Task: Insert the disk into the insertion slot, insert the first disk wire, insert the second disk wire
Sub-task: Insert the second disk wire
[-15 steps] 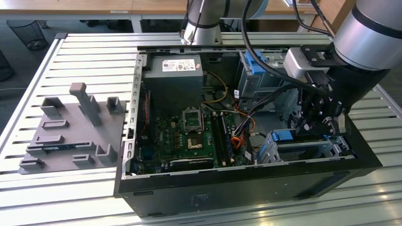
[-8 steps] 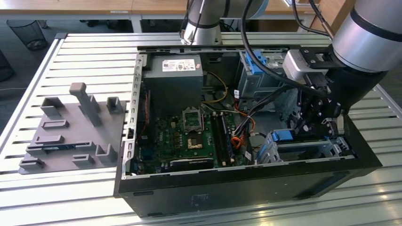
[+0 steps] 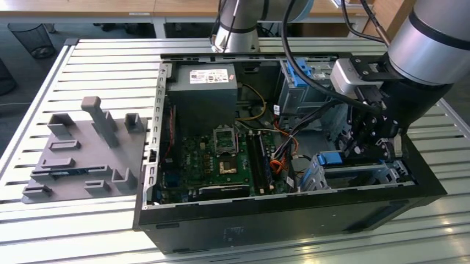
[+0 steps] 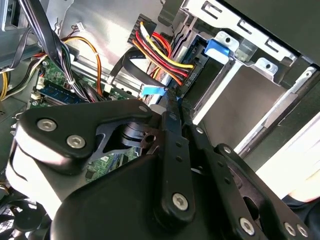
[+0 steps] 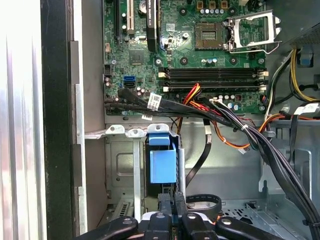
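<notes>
Black end effector (image 5: 175,205) closest to the lens in both wrist views, fingers (image 4: 172,132) nearly shut, most likely with something held between them; tips down inside the open case (image 3: 294,201), near the case's corner on the exterior view's right. Just ahead of the tips in the first wrist view: slot (image 5: 122,170), a silver sheet-metal cage, with a blue block (image 5: 162,165) standing against it. Disk not clearly made out; blue plastic at the cage mouth (image 4: 217,47) in the second wrist view, seated or not cannot tell. Red, yellow and black wires (image 4: 162,55) bundled beside the cage, a black flat cable (image 5: 200,160) hanging loose near the blue block. Green motherboard (image 3: 220,159) farther in. Grey fixture (image 3: 81,159) on the slatted desk (image 3: 96,66), well apart from the case, on the exterior view's left.
</notes>
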Controlling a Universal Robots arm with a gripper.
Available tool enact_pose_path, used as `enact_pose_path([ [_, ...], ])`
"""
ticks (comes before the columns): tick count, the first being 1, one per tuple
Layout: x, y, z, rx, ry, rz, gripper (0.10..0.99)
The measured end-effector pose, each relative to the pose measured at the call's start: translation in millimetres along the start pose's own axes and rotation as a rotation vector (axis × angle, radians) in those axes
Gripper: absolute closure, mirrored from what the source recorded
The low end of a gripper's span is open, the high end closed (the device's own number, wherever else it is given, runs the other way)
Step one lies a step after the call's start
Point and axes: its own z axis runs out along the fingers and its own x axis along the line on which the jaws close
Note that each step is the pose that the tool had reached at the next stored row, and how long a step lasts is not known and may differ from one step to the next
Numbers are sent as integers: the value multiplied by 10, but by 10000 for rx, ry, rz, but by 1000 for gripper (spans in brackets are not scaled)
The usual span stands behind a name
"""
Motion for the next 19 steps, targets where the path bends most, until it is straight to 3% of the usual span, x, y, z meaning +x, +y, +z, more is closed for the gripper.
enact_pose_path([
  [1,0,0,-1,0,-2,0,929],
  [2,0,0,-7,0,-2,0,867],
  [12,-2,-1,-101,1,2,0,867],
  [14,-3,-1,-115,0,1,0,882],
  [15,-3,-1,-121,0,1,0,945],
  [17,-3,-1,-132,0,2,0,980],
  [19,-4,-1,-140,0,2,0,980],
])
